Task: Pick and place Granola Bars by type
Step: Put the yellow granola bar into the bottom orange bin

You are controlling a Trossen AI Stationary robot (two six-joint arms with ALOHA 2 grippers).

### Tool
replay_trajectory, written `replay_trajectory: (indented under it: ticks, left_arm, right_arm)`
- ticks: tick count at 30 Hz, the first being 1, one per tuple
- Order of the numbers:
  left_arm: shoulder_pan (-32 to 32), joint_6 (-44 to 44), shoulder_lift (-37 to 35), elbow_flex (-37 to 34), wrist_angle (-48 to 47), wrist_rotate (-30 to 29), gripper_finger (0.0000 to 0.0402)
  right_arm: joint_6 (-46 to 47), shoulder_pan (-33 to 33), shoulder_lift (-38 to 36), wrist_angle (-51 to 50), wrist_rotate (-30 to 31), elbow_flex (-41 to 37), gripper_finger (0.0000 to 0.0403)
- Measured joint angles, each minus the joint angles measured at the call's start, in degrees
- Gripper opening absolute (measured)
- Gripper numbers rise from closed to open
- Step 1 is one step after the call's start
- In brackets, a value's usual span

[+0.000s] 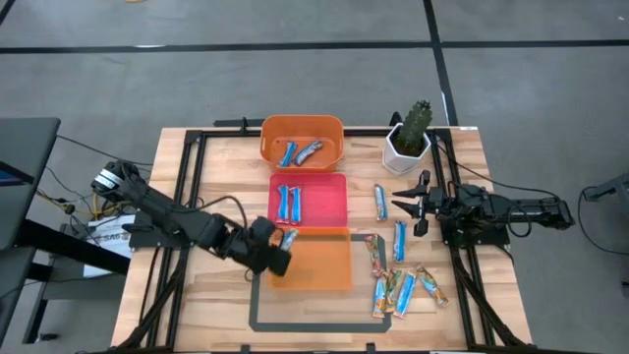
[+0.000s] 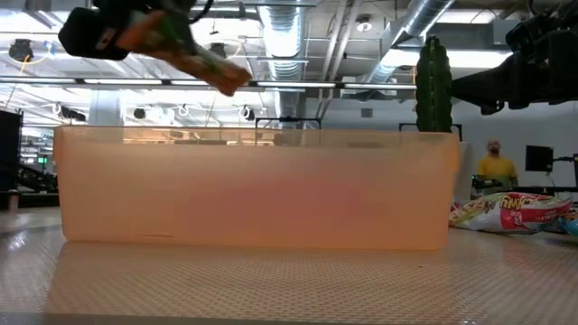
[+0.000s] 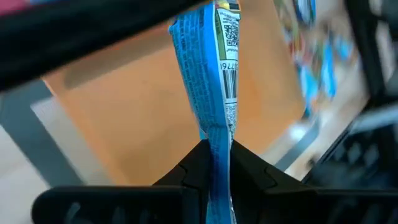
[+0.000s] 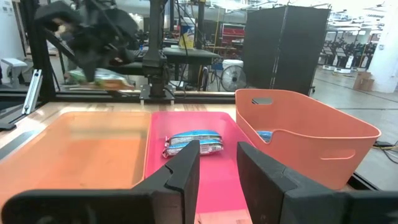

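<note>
**Left hand carries one bar at the pale orange tray's corner**

The left hand is clamped on a single granola bar, pinched at one end so the rest of the wrapper sticks out free beyond the fingertips. A grip on the end probably lets the bar drop flat once it is let go. The hand hovers over the corner of the pale orange tray nearest the pink tray, where two blue-and-white bars already lie side by side; I judge a sorting decision between those two trays is in hand.

The right hand waits beside the pink tray, on the side toward the cactus pot, its fingers a little apart and holding nothing.

The orange bin beyond the pink tray holds two more bars. The unsorted bars lie loose on the table on the right arm's side of the pale orange tray, several in a cluster.

The views disagree usefully. The left wrist view shows the held wrapper as blue and white with a barcode, a face the overhead camera barely catches. The low view shows the bar's other side as orange and green, held well above the tray wall. The right wrist view alone looks into the pink tray at level height.
</note>
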Motion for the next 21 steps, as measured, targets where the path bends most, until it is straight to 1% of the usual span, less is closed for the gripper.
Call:
replay_trajectory:
  ticks: [3,10,13,16,18,21]
  left_arm:
    - [2.3,-7.4,0.0,0.0,0.4,0.0,0.0038]
    - [5.2,-16.5,1.5,0.1,0.4,0.0,0.0038]
    - [5.2,-19.5,2.6,0.1,0.7,0.2,0.0038]
    - [4.7,-22.0,4.2,0.0,0.7,1.7,0.0038]
    - [4.4,-23.5,5.7,0.0,2.4,2.4,0.0038]
    - [4.1,-24.2,8.2,0.0,2.6,3.9,0.0038]
  right_arm:
    - [0.0,0.0,0.0,0.0,0.0,0.0,0.0102]
    - [0.0,0.0,0.0,0.0,0.0,0.0,0.0102]
    - [0.0,0.0,0.0,-0.1,0.0,0.0,0.0102]
    - [0.0,0.0,0.0,0.0,0.0,0.0,0.0102]
    - [0.0,0.0,-0.1,0.0,0.0,0.0,0.0102]
    - [0.0,0.0,0.1,-0.2,0.0,0.0,0.0102]
